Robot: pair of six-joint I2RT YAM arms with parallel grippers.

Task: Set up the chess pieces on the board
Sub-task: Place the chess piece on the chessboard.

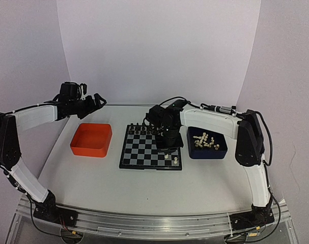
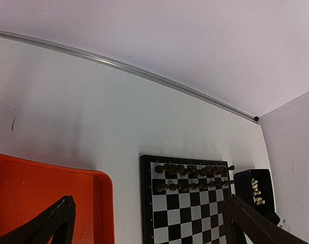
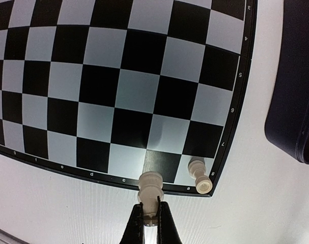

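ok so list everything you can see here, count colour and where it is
board: one, black and pale checks, table centre
black pieces: two rows, count unclear, board's far edge
corner white piece: one, cream, board's near right corner square
held white piece: one, cream, board's near edge, beside the corner one
loose white pieces: a heap, cream, in the blue tray
blue tray: one, dark blue, right of the board
orange tray: one, left of the board
table: one, white
left gripper: open, raised, far left
right gripper: shut on the held white piece

Top camera overlooks the table (image 1: pixel 93 188); wrist cameras (right one close) share the board (image 1: pixel 139 152).
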